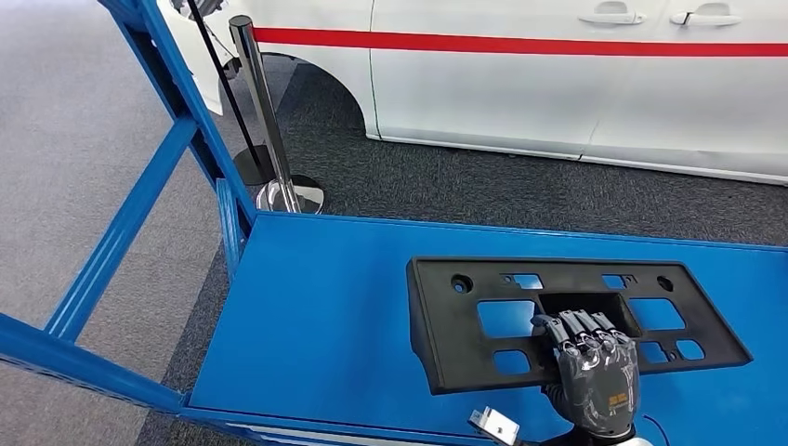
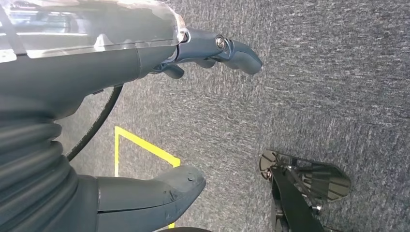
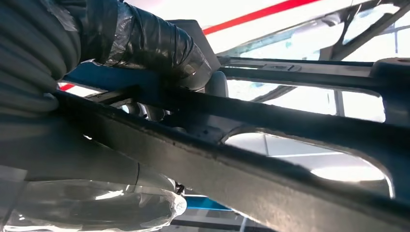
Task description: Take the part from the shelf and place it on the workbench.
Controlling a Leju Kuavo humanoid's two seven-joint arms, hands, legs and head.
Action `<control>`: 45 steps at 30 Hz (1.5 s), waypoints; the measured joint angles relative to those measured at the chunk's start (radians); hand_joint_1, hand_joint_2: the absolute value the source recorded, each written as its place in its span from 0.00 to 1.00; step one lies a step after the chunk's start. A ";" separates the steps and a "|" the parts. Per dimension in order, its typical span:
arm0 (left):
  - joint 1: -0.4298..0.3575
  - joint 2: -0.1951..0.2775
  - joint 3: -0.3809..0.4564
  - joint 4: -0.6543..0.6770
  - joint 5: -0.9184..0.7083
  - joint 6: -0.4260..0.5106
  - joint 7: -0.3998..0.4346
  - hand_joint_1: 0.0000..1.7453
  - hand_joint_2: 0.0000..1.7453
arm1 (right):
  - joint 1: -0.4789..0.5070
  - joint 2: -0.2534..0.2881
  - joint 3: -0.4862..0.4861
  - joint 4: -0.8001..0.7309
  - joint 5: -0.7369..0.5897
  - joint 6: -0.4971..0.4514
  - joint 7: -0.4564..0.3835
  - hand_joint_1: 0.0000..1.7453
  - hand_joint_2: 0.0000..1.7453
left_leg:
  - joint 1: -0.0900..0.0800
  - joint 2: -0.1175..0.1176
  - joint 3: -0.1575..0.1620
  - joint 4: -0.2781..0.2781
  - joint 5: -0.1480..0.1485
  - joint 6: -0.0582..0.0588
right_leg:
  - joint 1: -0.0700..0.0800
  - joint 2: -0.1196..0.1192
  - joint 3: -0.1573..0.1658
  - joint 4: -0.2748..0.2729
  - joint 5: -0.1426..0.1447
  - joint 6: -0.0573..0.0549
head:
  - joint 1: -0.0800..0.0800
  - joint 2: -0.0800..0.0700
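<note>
My right hand grips the black plate by its near edge, held tilted above the blue shelf; left hand hangs with fingers apart, holding nothing.

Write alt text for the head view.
The robot's right hand grips the near edge of a black cut-out part held tilted above a blue shelf. Beyond stand a white car and a chrome post.
</note>
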 joint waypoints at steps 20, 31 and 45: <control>-0.004 0.001 0.000 0.000 -0.011 0.002 0.002 0.00 1.00 | 0.024 0.009 -0.031 -0.177 0.025 0.000 -0.117 1.00 1.00 | -0.003 0.002 -0.002 0.001 0.011 0.018 | -0.007 0.000 0.002 -0.006 0.009 0.019 | 0.000 0.000; -0.007 0.001 0.001 0.000 -0.016 0.002 0.004 0.00 1.00 | 0.019 0.009 -0.019 -0.173 0.025 -0.002 -0.061 1.00 1.00 | 0.019 0.012 -0.033 0.022 0.025 0.008 | -0.037 -0.011 0.023 0.061 -0.044 0.065 | 0.001 0.000; -0.009 0.003 0.006 0.000 -0.011 0.004 0.009 0.00 1.00 | 0.009 0.007 0.000 -0.163 0.025 -0.002 -0.036 1.00 1.00 | 0.004 0.007 -0.043 0.175 -0.077 0.004 | 0.000 -0.017 -0.050 0.027 0.017 -0.018 | -0.001 0.000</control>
